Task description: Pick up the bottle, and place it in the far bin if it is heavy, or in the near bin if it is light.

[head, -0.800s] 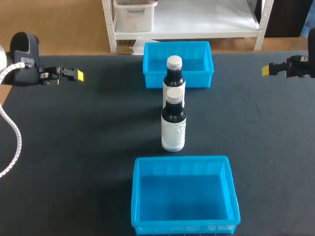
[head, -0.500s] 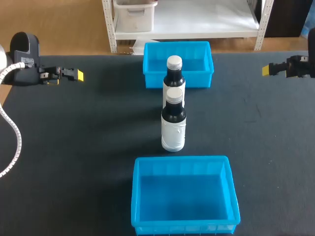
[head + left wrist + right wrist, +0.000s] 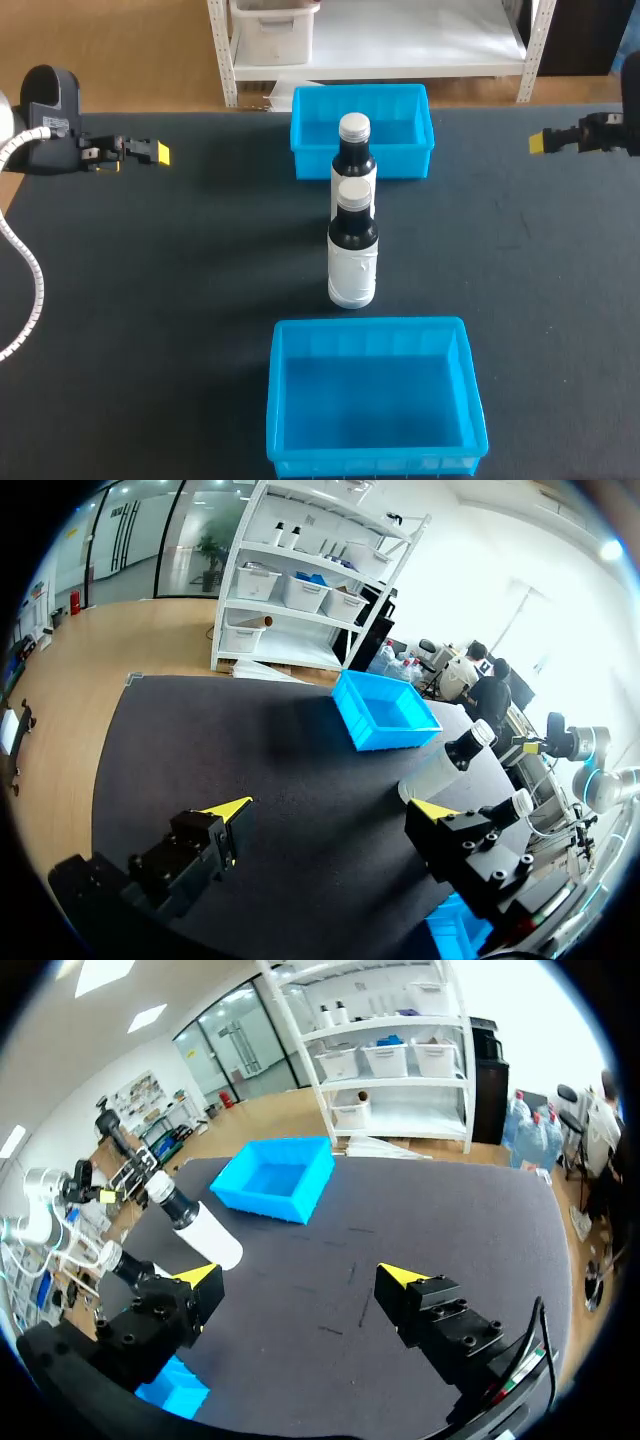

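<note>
Two bins, two bottles for you: near bin [image 3: 276, 400]; then the first bottle [image 3: 352, 262] upright just behind it; the second bottle [image 3: 354, 155] upright close behind that; then the far bin [image 3: 310, 152]. Your left gripper [image 3: 335, 808] and right gripper [image 3: 298, 1275] sit well out to either side, fingers apart, empty.

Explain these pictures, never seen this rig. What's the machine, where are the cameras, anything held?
A two-armed robot at a black table. One picture looks down from above and behind; the two round ones come from cameras on each wrist, looking along the fingers. The left gripper and right gripper hang at the table's sides, both open, holding nothing. In the middle stand two upright dark bottles, a near bottle and a far bottle, between a blue far bin and a blue near bin.
</note>
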`<act>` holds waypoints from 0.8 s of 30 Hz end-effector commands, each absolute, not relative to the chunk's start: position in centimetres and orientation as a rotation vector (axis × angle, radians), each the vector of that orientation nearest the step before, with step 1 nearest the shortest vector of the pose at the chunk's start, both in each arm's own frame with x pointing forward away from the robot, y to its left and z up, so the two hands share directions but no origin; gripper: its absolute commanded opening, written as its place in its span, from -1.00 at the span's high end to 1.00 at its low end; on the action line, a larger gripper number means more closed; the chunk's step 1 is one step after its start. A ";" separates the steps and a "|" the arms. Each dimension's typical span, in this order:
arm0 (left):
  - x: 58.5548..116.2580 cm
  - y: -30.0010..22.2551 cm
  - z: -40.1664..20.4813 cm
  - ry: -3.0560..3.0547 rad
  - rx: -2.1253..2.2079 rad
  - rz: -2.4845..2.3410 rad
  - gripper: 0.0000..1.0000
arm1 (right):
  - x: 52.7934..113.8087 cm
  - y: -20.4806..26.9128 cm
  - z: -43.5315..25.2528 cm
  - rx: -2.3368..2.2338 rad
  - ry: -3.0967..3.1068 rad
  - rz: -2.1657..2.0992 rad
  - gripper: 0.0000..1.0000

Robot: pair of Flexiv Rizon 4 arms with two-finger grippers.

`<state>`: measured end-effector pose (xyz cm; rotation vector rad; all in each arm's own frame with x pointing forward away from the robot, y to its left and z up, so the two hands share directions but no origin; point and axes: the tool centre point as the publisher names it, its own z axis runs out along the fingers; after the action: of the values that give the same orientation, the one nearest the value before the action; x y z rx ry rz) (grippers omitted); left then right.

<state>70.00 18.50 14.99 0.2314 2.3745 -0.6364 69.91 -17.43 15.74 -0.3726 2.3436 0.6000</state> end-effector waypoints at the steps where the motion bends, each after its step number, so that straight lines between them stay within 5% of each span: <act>1: 70.0 18.5 15.0 2.374 0.231 -0.636 -1.00 | 70.2 -17.3 16.6 -0.961 2.250 0.898 -1.00; 3: 70.0 18.5 15.0 2.374 0.231 -0.636 -1.00 | 69.3 -16.9 16.6 -1.381 2.229 0.949 -1.00; 24: 70.0 18.5 15.0 2.374 0.231 -0.636 -1.00 | 67.7 -14.9 16.8 -1.535 1.989 0.938 -1.00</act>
<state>70.00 18.48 14.99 0.2316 2.3744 -0.6366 67.91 -15.46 17.07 -1.2795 2.2042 0.6048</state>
